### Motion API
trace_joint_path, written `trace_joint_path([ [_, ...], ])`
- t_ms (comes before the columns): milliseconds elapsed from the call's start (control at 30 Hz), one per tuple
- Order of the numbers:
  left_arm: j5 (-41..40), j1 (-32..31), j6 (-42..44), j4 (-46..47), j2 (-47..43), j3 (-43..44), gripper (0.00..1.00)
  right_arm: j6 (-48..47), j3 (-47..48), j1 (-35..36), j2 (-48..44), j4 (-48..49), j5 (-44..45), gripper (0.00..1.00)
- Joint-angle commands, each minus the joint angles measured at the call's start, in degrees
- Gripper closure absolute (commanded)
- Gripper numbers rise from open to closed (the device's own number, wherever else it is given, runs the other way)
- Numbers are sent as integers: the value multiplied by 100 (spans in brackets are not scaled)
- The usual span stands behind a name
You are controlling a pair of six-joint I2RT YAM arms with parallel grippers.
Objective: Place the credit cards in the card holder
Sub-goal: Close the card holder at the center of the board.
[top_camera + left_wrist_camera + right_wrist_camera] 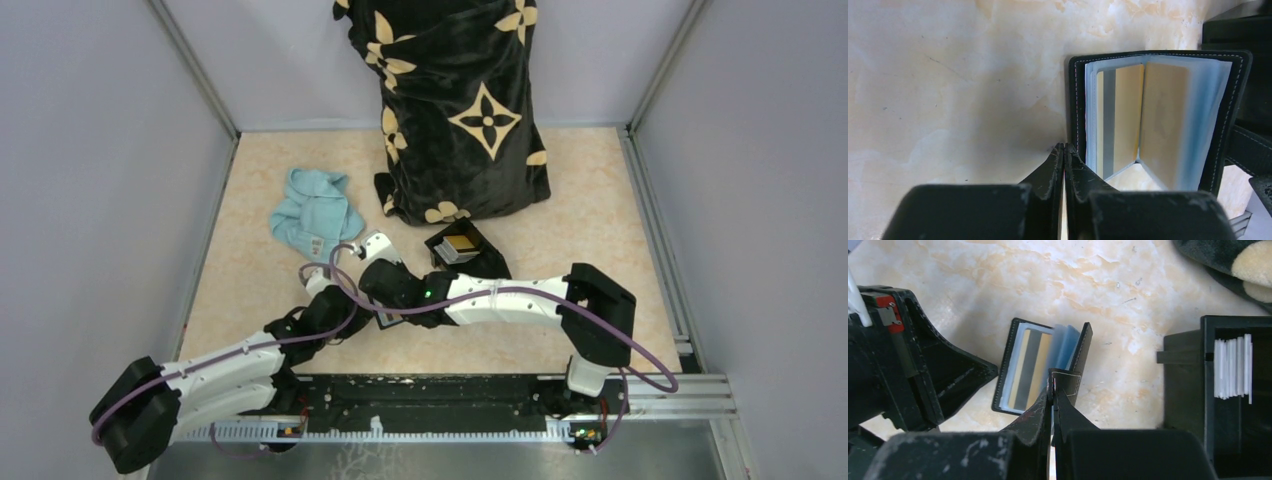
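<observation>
On the beige marbled table (240,280) the card holder (1208,110) lies open: limp leather, slick sleeves holding stiff, light credit cards (1125,115), probably best pinched by an edge. The right gripper (1053,381) clamps its strap tab (1071,385); the left gripper (1064,150), jaws together, sits just beside its cover.

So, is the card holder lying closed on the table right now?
No, the card holder is open in the left wrist view, its clear sleeves fanned out with an orange-gold card showing inside.
</observation>
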Motion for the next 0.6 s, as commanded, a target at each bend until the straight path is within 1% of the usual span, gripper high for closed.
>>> trace_joint_path([
  [0, 91, -51, -132, -285, -87, -259, 92, 334, 59, 70, 11, 345, -220, 100],
  [233, 100, -47, -280, -228, -249, -409, 93, 612, -179, 70, 16, 542, -506, 100],
  [567, 69, -60, -322, -316, -361, -377, 93, 968, -617, 70, 105, 1198, -1013, 100],
])
